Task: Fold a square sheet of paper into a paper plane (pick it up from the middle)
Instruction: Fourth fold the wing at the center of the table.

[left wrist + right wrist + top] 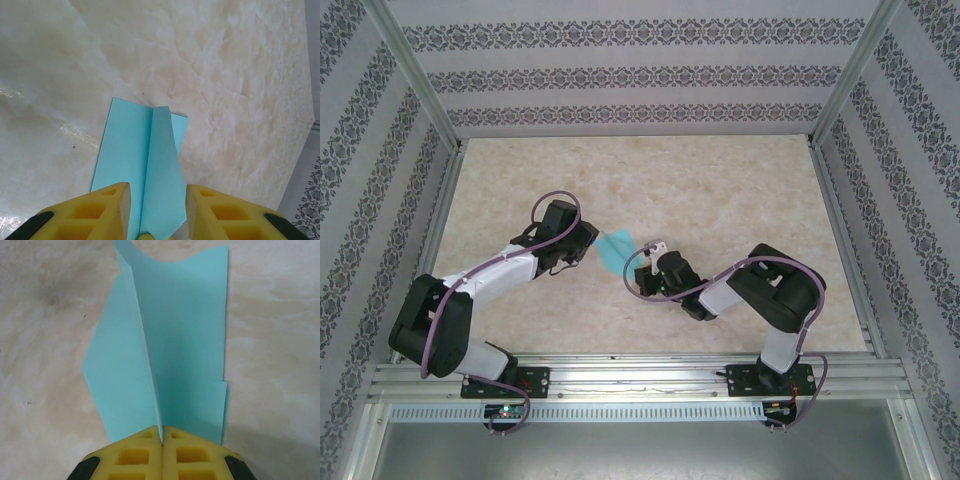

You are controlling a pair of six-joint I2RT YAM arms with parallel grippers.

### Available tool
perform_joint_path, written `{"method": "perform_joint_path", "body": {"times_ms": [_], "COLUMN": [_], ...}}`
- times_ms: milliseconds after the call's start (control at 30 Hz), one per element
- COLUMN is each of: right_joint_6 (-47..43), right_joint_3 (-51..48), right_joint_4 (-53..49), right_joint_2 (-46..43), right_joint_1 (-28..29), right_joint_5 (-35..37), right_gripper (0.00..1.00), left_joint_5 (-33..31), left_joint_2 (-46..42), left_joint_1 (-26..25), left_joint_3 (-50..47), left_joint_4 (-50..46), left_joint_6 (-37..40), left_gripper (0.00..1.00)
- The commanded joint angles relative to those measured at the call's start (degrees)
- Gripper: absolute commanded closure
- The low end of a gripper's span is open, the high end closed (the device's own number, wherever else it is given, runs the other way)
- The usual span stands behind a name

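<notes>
Right wrist: right gripper (162, 434) clamped shut on the raised centre crease of the sheet of paper (185, 340), fanning to 12 o'clock on the desk (280, 340), left gripper (157, 194) part-open above and beside it; looks light, floppy, so pinch at folds.

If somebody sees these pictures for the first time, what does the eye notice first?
The turquoise paper, partly folded, is the only bright colour. It sits in the middle of the pale marbled table, between the two arms. The right hand is shut on a raised crease of it, while the left hand stands open, its yellow fingers in the air short of the paper.
</notes>
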Motion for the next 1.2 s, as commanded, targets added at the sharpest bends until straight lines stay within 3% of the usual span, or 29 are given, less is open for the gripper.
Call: {"method": "perform_joint_path", "body": {"times_ms": [0,333,667,900,1167], "right_joint_6": [5.45,16.22,23.02,17.97,19.71], "right_joint_3": [0.48,3.98,7.92,14.47,16.28], "right_joint_4": [-0.83,-4.10,-9.94,-27.55,-29.70], "right_joint_2": [0.38,2.56,5.22,4.43,5.79], "right_joint_1": [-2.34,-6.09,-8.91,-7.54,-7.24], "right_joint_5": [-5.79,-17.60,-25.96,-22.25,-22.18], "right_gripper": [0.96,1.00,0.99,0.98,0.98], "left_joint_5": [-0.13,8.71,16.16,17.43,16.60], "left_joint_2": [0.13,5.67,11.09,13.16,13.96], "left_joint_1": [0.46,0.34,-0.05,-0.35,-0.33], "left_joint_3": [0.14,1.63,4.01,4.54,3.32], "left_joint_4": [-0.19,6.14,9.50,8.79,9.79], "left_joint_6": [1.50,4.92,7.90,7.69,6.60], "left_gripper": [0.66,0.77,0.79,0.80,0.82]}}
